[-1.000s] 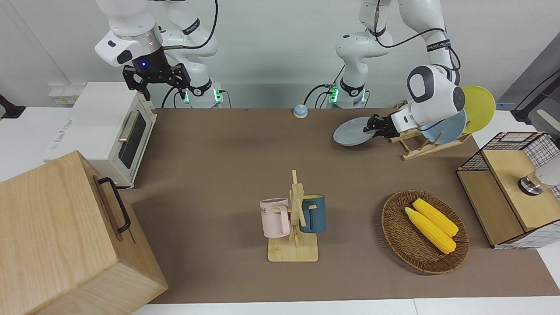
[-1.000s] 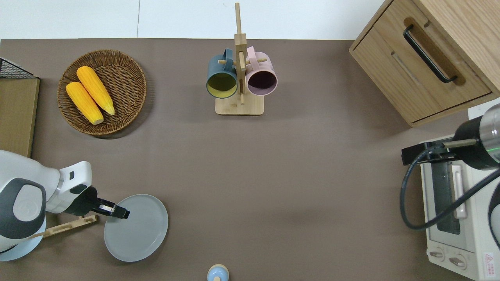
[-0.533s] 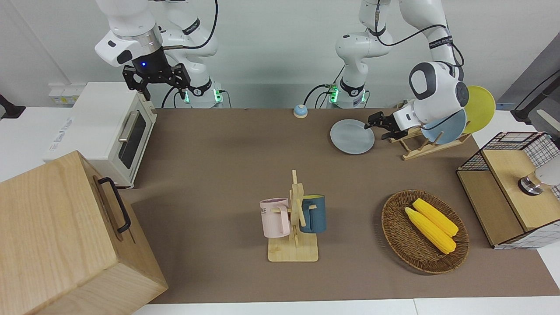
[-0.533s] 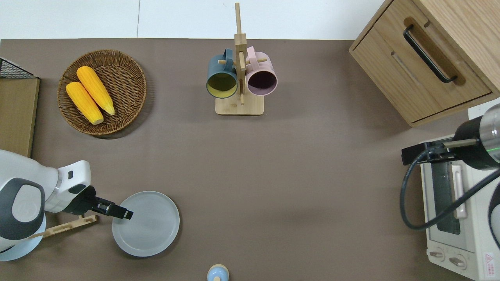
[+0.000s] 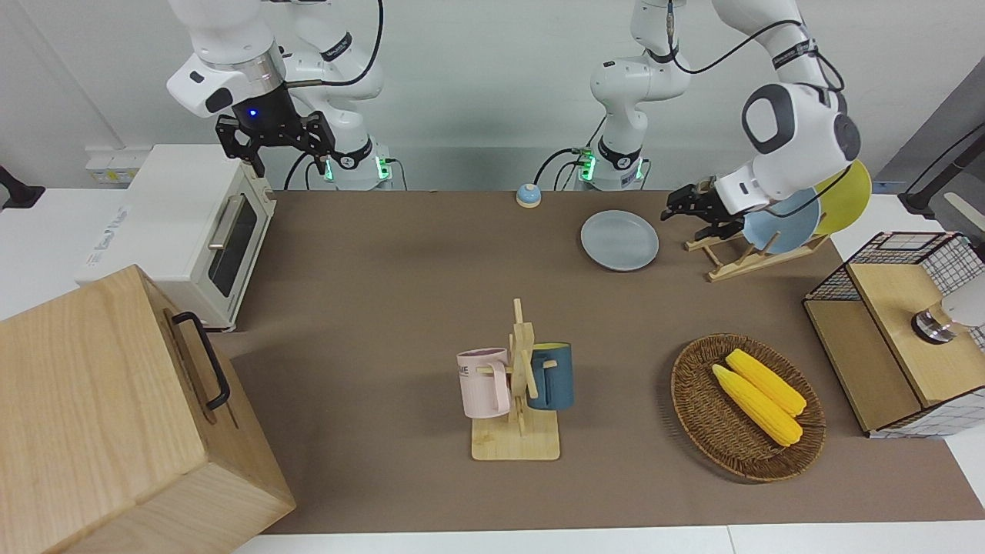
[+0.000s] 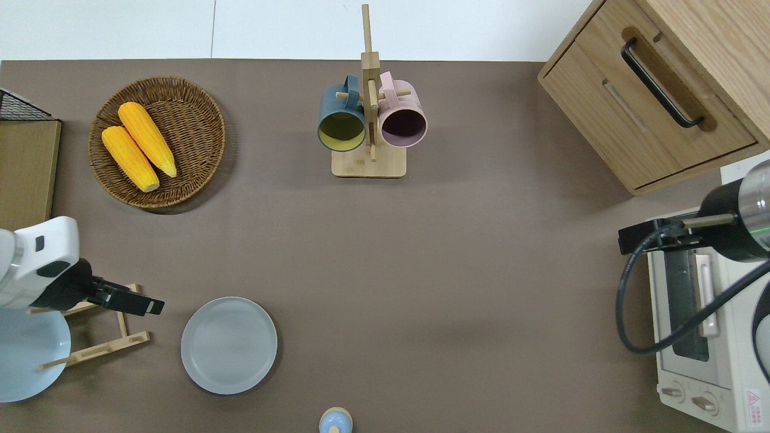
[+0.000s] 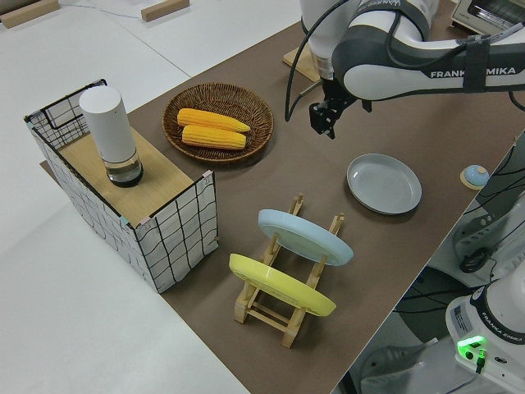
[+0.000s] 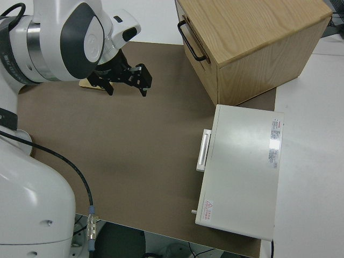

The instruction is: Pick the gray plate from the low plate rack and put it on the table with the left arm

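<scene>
The gray plate [image 5: 619, 240] [image 6: 229, 345] [image 7: 384, 184] lies flat on the brown table [image 6: 457, 264], beside the low plate rack [image 5: 737, 260] [image 6: 96, 350] [image 7: 283, 316]. A light blue plate [image 7: 305, 236] and a yellow plate [image 7: 281, 285] lean in that rack. My left gripper [image 5: 690, 216] [image 6: 150, 306] [image 7: 323, 123] hangs open and empty in the air, over the rack's end nearest the gray plate and clear of the plate. My right arm is parked with its gripper [image 5: 278, 148] [image 8: 128, 78] open.
A wooden mug tree [image 6: 368, 157] carries a pink and a dark blue mug mid-table. A wicker basket [image 6: 198, 159] holds two corn cobs. A wire-sided box [image 5: 900, 338], a white toaster oven [image 5: 185, 231], a wooden cabinet [image 5: 100, 415] and a small blue bell [image 5: 528, 195] line the edges.
My left gripper has let go of the gray plate, which settled flat on the table. The gripper then drew back toward the rack and rose. The right arm stayed still.
</scene>
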Available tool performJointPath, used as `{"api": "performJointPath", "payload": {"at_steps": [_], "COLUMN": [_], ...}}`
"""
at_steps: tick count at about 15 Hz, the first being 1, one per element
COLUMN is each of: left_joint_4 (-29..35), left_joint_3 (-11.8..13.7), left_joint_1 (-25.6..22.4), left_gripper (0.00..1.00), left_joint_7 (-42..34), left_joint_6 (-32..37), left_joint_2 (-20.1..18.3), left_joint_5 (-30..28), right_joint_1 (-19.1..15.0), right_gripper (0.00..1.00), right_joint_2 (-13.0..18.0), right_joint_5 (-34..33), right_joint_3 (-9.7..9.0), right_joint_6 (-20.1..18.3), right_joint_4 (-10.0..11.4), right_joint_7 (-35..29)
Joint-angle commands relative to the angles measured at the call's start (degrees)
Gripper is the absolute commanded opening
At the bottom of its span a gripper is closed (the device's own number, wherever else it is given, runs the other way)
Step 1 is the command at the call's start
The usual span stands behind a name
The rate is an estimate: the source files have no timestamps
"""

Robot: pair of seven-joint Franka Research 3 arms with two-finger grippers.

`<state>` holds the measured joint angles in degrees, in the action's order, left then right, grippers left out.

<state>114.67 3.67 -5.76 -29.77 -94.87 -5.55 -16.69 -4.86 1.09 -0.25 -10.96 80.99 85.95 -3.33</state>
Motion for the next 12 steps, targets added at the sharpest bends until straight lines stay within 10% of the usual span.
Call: {"api": "performJointPath", "payload": {"at_steps": [1, 12], "left_joint_4": [-7.33, -22.92], "left_joint_3": [-0.77, -9.64], "left_joint_1": [0.57, 0.93], "left_gripper": [0.99, 0.99], "left_joint_7": [7.60, 15.45], "left_joint_6": [3.28, 16.47], "left_joint_2": [-0.52, -2.44], "left_joint_5": [4.81, 16.78], "right_joint_1": [-0.41, -0.41], "right_gripper": [0.990, 0.990], "right_joint_2": [0.14, 0.14], "right_joint_5": [0.43, 0.43], "right_joint_3": [-0.29, -0.29], "right_joint_6": [-0.83, -0.83], "right_joint_4": [-0.35, -0.35], "right_joint_7": [-0.01, 0.08]}}
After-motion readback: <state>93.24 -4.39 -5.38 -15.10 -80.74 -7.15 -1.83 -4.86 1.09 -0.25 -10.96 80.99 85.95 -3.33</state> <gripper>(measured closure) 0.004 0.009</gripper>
